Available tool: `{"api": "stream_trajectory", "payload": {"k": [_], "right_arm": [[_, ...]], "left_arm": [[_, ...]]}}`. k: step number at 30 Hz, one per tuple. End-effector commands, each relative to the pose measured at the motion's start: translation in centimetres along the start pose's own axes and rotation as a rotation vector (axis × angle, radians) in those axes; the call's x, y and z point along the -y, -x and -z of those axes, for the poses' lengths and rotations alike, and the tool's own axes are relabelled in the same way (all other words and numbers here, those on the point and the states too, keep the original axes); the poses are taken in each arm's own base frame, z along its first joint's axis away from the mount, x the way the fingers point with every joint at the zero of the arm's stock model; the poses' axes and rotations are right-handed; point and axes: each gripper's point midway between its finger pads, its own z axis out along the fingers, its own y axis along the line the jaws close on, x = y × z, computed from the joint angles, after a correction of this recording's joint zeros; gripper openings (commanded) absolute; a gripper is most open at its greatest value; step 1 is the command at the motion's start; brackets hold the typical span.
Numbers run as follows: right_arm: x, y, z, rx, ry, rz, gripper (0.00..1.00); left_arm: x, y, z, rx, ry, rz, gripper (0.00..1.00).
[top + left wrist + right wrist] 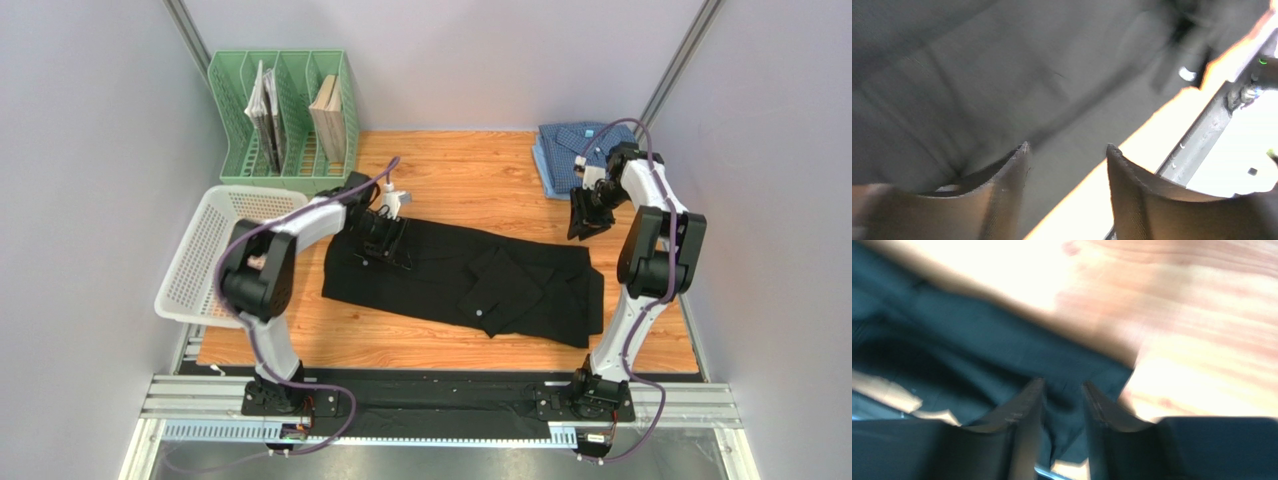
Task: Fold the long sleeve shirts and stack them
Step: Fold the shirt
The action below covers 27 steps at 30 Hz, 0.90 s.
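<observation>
Top external: over the black shirt (470, 280), left fingers (386, 240) stand open. Right fingers (586, 218) hover barely parted, empty, at its right end.

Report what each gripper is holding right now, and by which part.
Nothing is held. The left gripper hangs open over the left end of the black shirt. The right gripper is open above its right edge. Neither pinches any fabric.
</observation>
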Motion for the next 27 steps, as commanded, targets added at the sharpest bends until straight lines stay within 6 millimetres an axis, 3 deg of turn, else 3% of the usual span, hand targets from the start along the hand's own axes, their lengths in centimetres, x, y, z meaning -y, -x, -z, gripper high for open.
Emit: {"api": "stream_trajectory", "payload": {"k": [1,2,4,5,6,8,9,11,12,14,15,17,21,27], "right_arm": [[-5.5,-0.4,8.5,0.168,0.066,0.247,0.45],[-7.3,-1.0,10.6,0.224,0.072,0.295,0.48],[-9.9,-3.2,10.0,0.203,0.097,0.376,0.57],[-10.9,-4.1,11.0,0.228,0.058,0.429,0.59],[-13.5,-5.0,10.3,0.208,0.068,0.527,0.59],[-15.7,-7.8,9.4,0.193,0.075,0.606,0.6],[-18.2,-8.4,8.4,0.202,0.103,0.697,0.59],[-20.5,-11.2,6.0,0.15,0.095,0.772,0.58],[-21.3,-11.1,5.1,0.167,0.084,0.801,0.56],[-21.2,-12.5,2.5,0.116,0.037,0.806,0.54],[-22.6,-12.8,1.5,0.125,0.038,0.859,0.53],[-23.2,-13.3,-0.1,0.092,0.011,0.879,0.52],[-25.2,-14.8,-2.8,0.048,0.011,0.943,0.52],[-25.0,-15.4,-6.0,-0.025,-0.056,0.974,0.56]], "left_arm": [[7.5,2.7,7.2,0.319,-0.089,-0.316,0.83],[9.4,3.0,9.7,0.401,-0.078,-0.383,0.99],[10.0,3.0,11.5,0.46,-0.032,-0.439,0.99],[11.0,3.3,13.4,0.508,-0.003,-0.483,0.99],[11.4,3.5,14.4,0.525,0.019,-0.51,0.99],[11.6,3.9,16.2,0.576,0.084,-0.499,0.99],[11.4,4.0,16.6,0.595,0.104,-0.436,0.99],[11.4,3.2,16.9,0.565,0.105,-0.431,0.99],[11.6,2.5,16.7,0.53,0.091,-0.412,0.99],[11.8,1.9,16.2,0.499,0.053,-0.355,0.99],[11.6,2.1,16.5,0.518,0.052,-0.323,0.99],[11.5,2.7,17.1,0.568,0.044,-0.208,0.99],[10.8,3.4,18.1,0.633,0.039,-0.144,0.99],[9.6,3.0,18.5,0.651,0.101,-0.123,0.99]]}}
